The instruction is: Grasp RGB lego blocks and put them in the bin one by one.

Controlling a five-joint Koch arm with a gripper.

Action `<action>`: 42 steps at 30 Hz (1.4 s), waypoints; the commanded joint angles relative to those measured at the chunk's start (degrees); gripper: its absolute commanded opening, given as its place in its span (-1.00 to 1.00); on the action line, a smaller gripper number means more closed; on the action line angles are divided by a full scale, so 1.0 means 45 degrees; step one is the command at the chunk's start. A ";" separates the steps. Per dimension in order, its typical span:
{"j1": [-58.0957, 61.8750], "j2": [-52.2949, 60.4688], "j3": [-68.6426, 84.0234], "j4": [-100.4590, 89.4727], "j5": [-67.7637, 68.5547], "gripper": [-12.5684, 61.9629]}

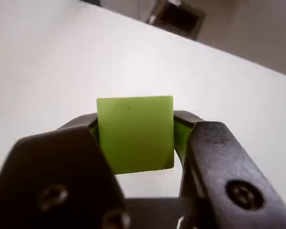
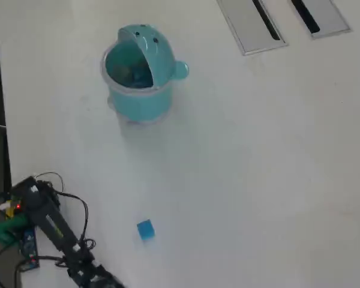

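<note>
Gripper (image 1: 136,136) clamps the green block (image 1: 135,133); carry it level over the open bin (image 2: 138,99) near the table's far edge

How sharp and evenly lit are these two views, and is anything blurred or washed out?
Wrist view: the yellow-green block is fairly sharp, the claw close to the lens is soft, and the table looks washed out. Overhead view: even, soft light, faint shadow by the bin, blue block slightly soft.

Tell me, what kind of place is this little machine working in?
Probably an office or meeting-room desk used as a hobby bench: a plain white table with grey slotted cable panels, loose wiring and a circuit board at the arm's base, and a toy whale bin.
</note>
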 commanded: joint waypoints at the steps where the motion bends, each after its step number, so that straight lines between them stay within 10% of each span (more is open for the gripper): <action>1: -0.0234 0.0879 -0.1016 -0.0977 0.0039 -0.27; 42: -0.9746 1.1914 0.4824 -0.1016 0.0137 -0.27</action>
